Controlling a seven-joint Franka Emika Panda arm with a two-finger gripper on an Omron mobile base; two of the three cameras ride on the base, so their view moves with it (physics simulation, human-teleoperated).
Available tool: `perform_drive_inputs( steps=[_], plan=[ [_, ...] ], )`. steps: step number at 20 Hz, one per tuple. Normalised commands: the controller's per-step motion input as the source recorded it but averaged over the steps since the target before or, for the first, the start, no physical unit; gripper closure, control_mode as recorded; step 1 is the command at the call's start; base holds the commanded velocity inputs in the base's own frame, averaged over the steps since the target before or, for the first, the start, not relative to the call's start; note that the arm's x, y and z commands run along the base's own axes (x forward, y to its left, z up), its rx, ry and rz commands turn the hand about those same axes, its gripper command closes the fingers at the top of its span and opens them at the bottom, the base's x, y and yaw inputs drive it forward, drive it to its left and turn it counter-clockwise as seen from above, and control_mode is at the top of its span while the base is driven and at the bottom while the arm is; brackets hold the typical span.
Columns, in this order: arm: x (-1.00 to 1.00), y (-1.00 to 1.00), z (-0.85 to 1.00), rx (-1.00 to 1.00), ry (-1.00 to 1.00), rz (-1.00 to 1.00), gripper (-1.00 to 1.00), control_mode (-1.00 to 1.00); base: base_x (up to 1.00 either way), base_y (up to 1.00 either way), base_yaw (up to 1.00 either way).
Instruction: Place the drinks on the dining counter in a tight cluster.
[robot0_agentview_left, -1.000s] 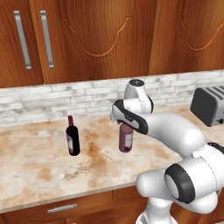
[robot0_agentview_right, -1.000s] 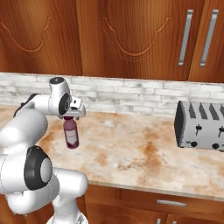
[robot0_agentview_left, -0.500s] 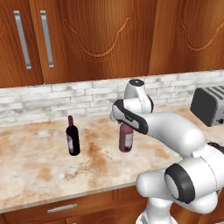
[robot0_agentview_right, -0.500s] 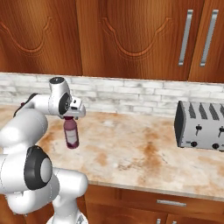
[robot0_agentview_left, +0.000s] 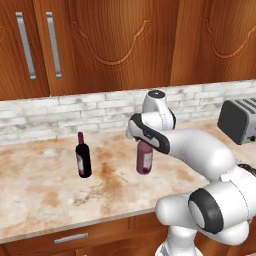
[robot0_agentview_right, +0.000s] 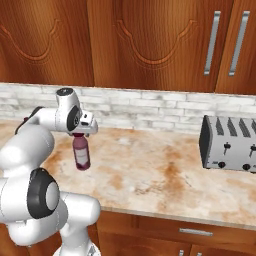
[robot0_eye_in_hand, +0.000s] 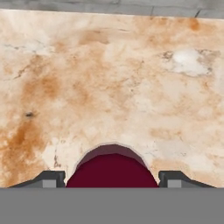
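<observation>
white glossy arm (robot0_agentview_left: 200, 150), rounded tube-like links. dark grey disc caps at the joints, one large on the lower body, one small and round atop the wrist. black band along the hand. gripper (robot0_eye_in_hand: 112, 177): two small dark grey finger tips with lighter pads.

Maroon juice bottle (robot0_agentview_left: 145, 157) with pale pinkish label. Dark wine bottle (robot0_agentview_left: 83, 157), red neck, reddish label. Marbled counter (robot0_agentview_left: 45, 195) in tan and cream with rust blotches. White-grey brick backsplash (robot0_agentview_left: 75, 112). Reddish-brown wooden cabinets (robot0_agentview_left: 110, 42), silver handles (robot0_agentview_left: 26, 46). Grey toaster (robot0_agentview_right: 227, 145) with dark slots.
</observation>
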Motion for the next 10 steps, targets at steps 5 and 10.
perform_drive_inputs(
  steps=[5,10],
  plan=[
    [-0.71,-0.32,0.09,0.03,-0.13,0.00,1.00,-1.00,0.00,0.00,0.00],
    [-0.64,-0.17,0.32,0.03,-0.10,0.00,1.00,-1.00,0.00,0.00,0.00]
  ],
)
